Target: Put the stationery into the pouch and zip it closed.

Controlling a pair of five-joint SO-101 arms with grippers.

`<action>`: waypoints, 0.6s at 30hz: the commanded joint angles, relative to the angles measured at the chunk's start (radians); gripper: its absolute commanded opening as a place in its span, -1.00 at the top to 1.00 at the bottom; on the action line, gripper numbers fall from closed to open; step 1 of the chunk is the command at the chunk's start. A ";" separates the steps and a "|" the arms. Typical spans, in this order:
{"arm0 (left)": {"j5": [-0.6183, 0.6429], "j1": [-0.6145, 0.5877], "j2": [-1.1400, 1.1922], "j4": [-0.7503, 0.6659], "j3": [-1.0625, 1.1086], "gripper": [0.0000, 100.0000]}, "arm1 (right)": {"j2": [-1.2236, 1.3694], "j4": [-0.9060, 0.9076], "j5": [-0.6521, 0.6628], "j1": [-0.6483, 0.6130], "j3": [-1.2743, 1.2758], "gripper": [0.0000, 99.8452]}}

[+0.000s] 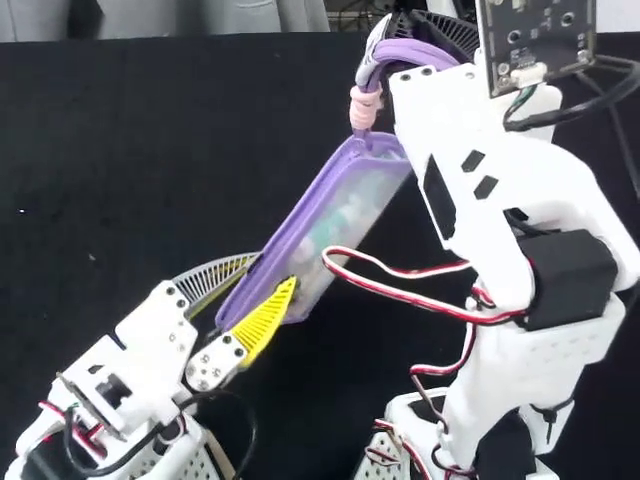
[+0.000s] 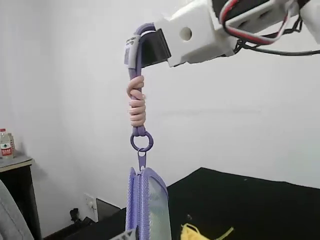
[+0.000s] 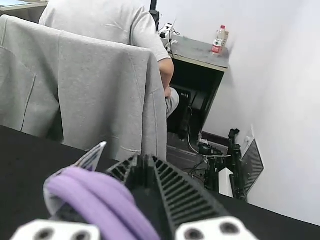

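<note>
High view: reared tall at far right, clamps right end effector [image 1: 418, 30] tight on purple strap [image 1: 396, 58]. Crouched near left, pinches pouch [image 1: 322, 232] by its lower end with left end effector [image 1: 270, 275]. Hangs slanted between both, off the tabletop [image 1: 130, 150]; carries pale contents behind clear side, too blurred to name.

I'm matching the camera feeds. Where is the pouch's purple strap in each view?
High view: purple strap at the top, right of centre, above the pink coil.
Left wrist view: strap hanging from the right hand down to that coil.
Right wrist view: strap nearest, against the black ribbed finger.
Shared landmark: the right hand clamping it.
</note>
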 commanded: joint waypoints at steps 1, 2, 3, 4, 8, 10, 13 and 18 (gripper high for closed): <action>-0.109 0.016 0.005 0.037 -0.050 0.69 | -0.005 0.006 0.006 -0.018 -0.007 0.98; -0.143 0.010 0.018 0.048 -0.050 0.69 | -0.005 0.006 0.006 -0.021 -0.007 0.98; -0.172 -0.002 0.040 0.060 -0.054 0.69 | -0.005 0.006 0.006 -0.035 -0.007 0.98; -0.196 -0.022 0.068 0.061 -0.058 0.69 | -0.007 0.011 0.006 -0.046 -0.008 0.98; -0.229 -0.104 0.222 0.051 -0.116 0.69 | -0.007 0.021 0.008 -0.086 -0.008 0.98; -0.226 -0.114 0.308 0.057 -0.177 0.63 | -0.007 0.023 0.009 -0.092 -0.007 0.98; -0.227 -0.117 0.417 0.060 -0.260 0.59 | -0.007 0.034 0.048 -0.095 -0.008 0.98; -0.230 -0.111 0.565 0.052 -0.331 0.59 | -0.007 0.040 0.054 -0.095 -0.010 0.98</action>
